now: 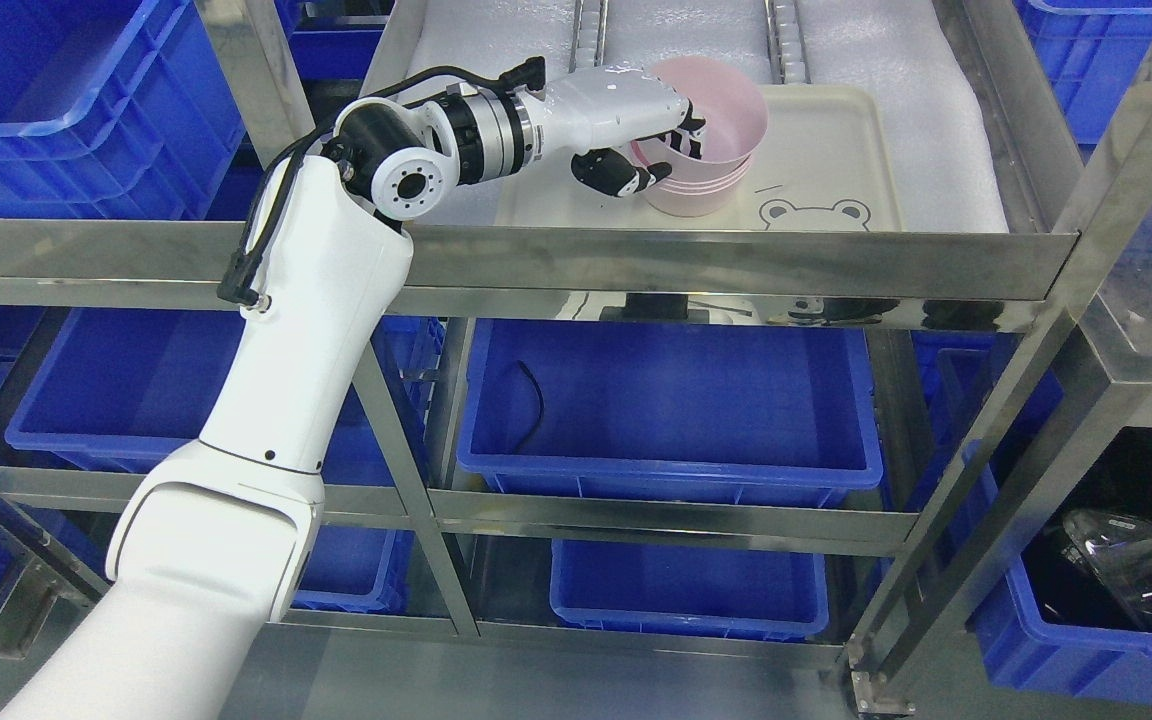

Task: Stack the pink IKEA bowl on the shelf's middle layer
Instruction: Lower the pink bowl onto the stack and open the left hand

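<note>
While the left robot hand [651, 150] has the top pink bowl [721, 110] pinched at its near rim, fingers hooked over the edge and thumb curled under on the outside, the bowl sits tilted inside the stack of pink bowls [701, 190] below it. So we're basically at the placing step: it's nested in but not settled flat, as far as I can tell. The stack stands on the cream tray [826, 160] with the bear face, on the shelf [736, 260] layer behind the steel rail.

Next move, I reckon, is to lower the held side so the rim levels out with the ones beneath, then let the fingers go and pull back toward the left without dragging the rim along. Blue bins [671, 400] sit on the layer below. Right arm isn't visible anywhere.
</note>
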You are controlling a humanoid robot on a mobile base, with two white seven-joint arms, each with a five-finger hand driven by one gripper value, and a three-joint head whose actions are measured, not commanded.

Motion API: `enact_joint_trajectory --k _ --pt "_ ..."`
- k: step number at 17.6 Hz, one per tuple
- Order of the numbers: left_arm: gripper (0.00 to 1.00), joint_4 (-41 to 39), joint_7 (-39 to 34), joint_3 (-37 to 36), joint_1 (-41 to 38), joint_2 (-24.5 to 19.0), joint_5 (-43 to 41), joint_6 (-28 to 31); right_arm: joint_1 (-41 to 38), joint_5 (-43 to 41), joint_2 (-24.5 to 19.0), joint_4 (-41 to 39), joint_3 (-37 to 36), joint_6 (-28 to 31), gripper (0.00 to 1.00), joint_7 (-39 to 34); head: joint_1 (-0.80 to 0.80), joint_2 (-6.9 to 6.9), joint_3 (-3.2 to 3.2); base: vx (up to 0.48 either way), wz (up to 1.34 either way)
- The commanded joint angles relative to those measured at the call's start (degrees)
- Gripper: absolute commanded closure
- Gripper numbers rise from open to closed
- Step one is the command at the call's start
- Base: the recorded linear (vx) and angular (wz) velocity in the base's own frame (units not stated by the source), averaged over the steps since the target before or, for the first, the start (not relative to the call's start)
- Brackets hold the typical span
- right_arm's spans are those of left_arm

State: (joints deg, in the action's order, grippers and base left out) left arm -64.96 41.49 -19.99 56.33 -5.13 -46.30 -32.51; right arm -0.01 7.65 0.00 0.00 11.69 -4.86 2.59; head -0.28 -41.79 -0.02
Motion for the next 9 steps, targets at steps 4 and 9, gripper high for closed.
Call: enact_joint_trajectory --k 4,9 --pt "0.42 -2.5 0.1 2.1 1.6 -1.7 -4.1 0.3 -0.9 0.0 1.0 -1.0 0.0 0.0 0.0 0.0 0.0 0.0 0.0 0.0 0.0" --pt "0.39 -0.3 0.2 5.3 2.7 -1.6 -4.1 0.3 -0.9 0.0 1.0 -1.0 0.0 0.0 0.0 0.0 0.0 0.0 0.0 0.0 0.0"
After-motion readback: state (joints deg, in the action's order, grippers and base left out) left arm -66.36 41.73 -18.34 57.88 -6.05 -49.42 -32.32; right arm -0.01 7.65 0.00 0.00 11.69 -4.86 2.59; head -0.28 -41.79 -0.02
